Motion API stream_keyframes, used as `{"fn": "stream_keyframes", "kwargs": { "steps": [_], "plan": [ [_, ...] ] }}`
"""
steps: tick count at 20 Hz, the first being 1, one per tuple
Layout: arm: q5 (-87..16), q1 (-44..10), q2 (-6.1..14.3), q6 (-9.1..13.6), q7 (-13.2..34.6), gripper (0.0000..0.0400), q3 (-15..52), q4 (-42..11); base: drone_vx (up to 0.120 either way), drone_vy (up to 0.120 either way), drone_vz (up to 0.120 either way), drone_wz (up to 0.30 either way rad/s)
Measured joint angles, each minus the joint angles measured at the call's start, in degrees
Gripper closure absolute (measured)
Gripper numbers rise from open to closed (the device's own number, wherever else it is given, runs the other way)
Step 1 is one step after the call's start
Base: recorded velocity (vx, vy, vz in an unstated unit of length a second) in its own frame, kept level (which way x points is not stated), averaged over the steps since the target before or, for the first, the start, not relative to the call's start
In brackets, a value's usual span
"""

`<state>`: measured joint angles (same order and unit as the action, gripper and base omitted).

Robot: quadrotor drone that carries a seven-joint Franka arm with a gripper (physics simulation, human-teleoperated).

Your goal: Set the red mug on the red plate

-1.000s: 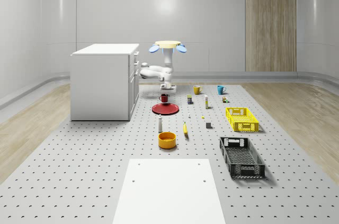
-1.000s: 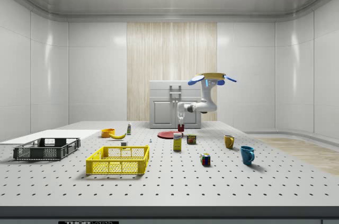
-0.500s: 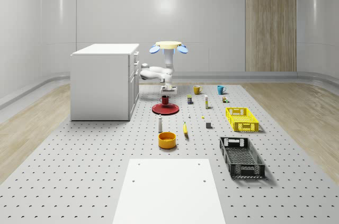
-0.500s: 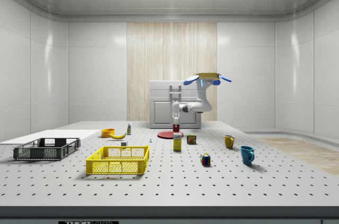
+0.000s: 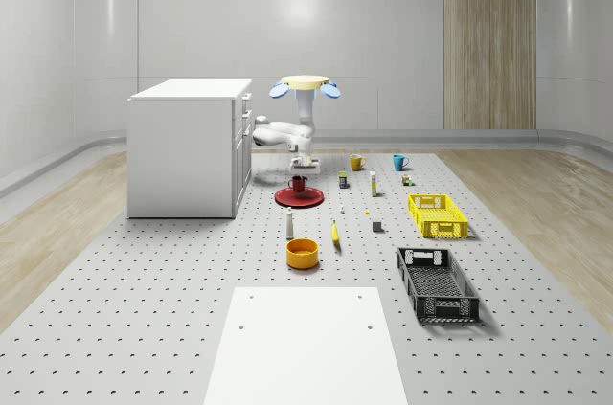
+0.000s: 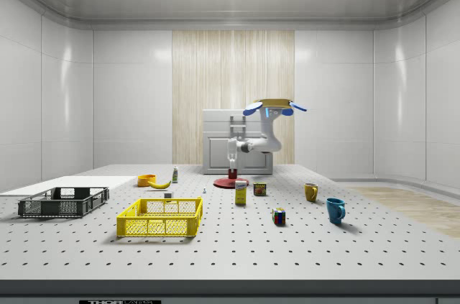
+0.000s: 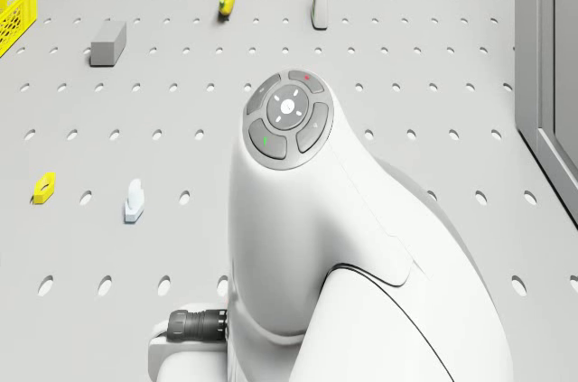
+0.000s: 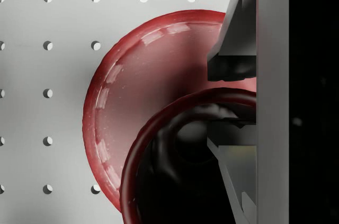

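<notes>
Perforated grey flooring [image 5: 144, 319] runs across the middle of the whole-scene view, with wood-look strips along both sides, pale glossy walls behind and a wood-grain panel [image 5: 488, 36] at the upper right. A white cabinet [image 5: 187, 146] stands left of centre, and a blank white sheet [image 5: 306, 348] lies at the bottom centre.

The drone [image 5: 305, 86] hovers just right of the cabinet, above and behind the red plate [image 5: 299, 197], its white arm [image 5: 278, 132] bent down toward the plate. The gripper [image 5: 301, 171] hangs directly over the red mug [image 5: 297, 182], which sits above the plate's middle; whether it touches the plate cannot be told. In the wrist view the gripper's fingers [image 8: 233, 60] straddle the mug's rim, 1 outside and 1 inside, closed on the wall, with the plate below.

Toward the lower centre lie a white bottle [image 5: 289, 225], a banana [image 5: 335, 234] and an orange bowl [image 5: 302, 253]. On the right are a yellow crate [image 5: 437, 215] and a black crate [image 5: 437, 283]. Farther back stand a yellow mug [image 5: 355, 162] and a blue mug [image 5: 399, 162].
</notes>
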<state>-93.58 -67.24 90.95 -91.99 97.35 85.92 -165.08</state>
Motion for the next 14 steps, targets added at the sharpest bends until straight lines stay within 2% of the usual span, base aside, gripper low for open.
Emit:
{"fn": "stream_keyframes", "kwargs": {
  "steps": [7,8,10,12,14],
  "plan": [
    [-2.9,-1.7,0.2,-1.2,0.2,0.0300,-3.2,1.6,0.000,0.000,0.000,0.000],
    [-3.1,-2.1,0.2,-1.3,0.3,0.0234,-3.4,1.9,0.000,0.000,0.000,0.000],
    [-3.3,-2.6,0.2,-1.4,0.3,0.0142,-3.6,2.4,0.000,0.000,0.000,0.000],
    [-2.7,-2.9,0.2,-1.3,0.4,0.0086,-3.0,2.6,0.000,0.000,0.000,0.000],
    [-1.8,-3.0,0.2,-1.0,0.4,0.0052,-2.1,2.7,0.000,0.000,0.000,0.000]
  ]
}}
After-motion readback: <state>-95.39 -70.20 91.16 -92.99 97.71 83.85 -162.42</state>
